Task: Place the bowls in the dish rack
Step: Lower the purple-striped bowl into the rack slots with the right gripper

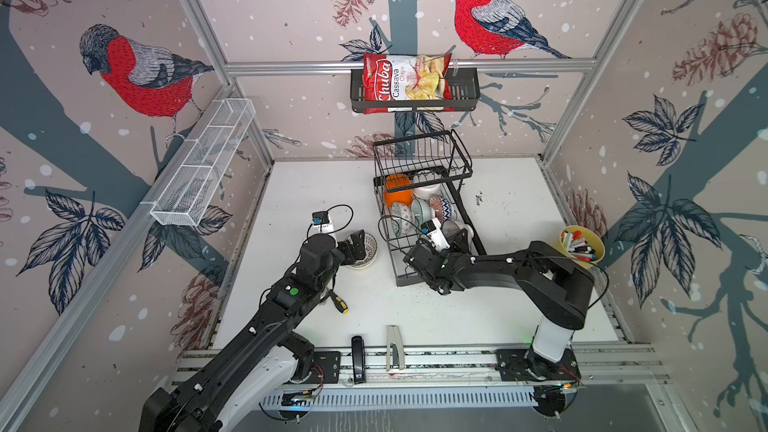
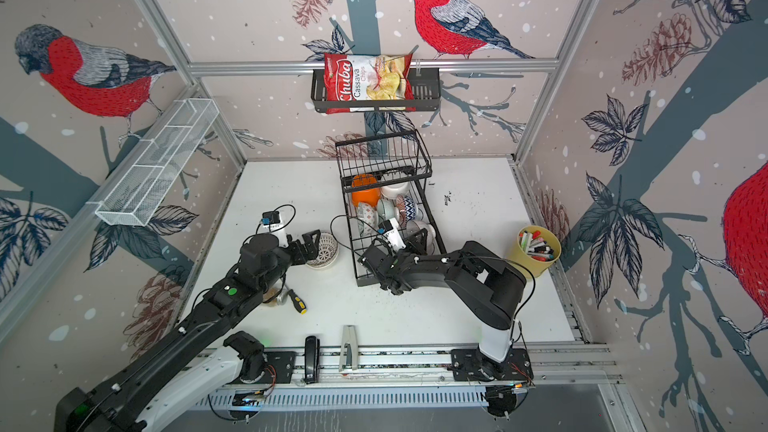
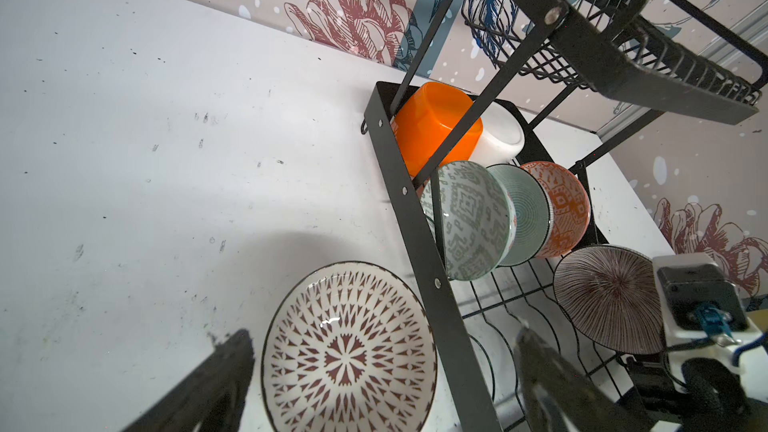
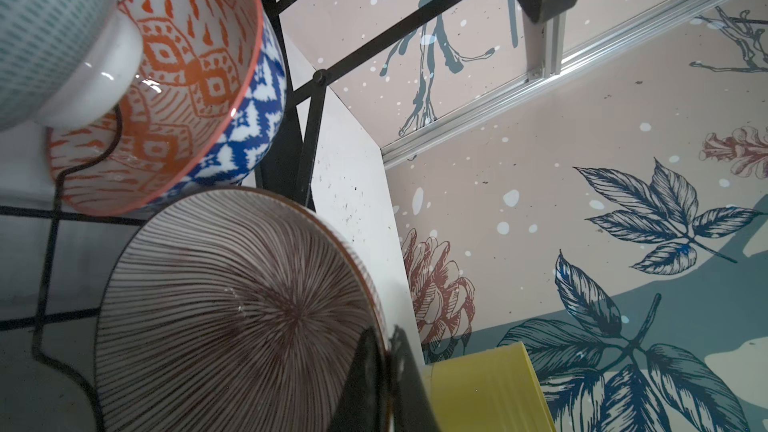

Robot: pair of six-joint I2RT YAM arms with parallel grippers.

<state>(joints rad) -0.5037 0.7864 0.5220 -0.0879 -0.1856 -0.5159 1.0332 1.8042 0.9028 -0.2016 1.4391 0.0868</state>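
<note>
In a top view the dish rack stands at one o'clock from the table's middle, with several bowls slotted in. A brown-patterned bowl sits on the table at nine o'clock of the rack's near end.

Left wrist view: the left gripper is spread wide over that bowl, holding nothing (centre one finger inside the rim before closing).

Right wrist view: the right gripper is pinched tight on the rim of the striped bowl, which is inside the rack. I'd settle it between the wires before letting go.
</note>
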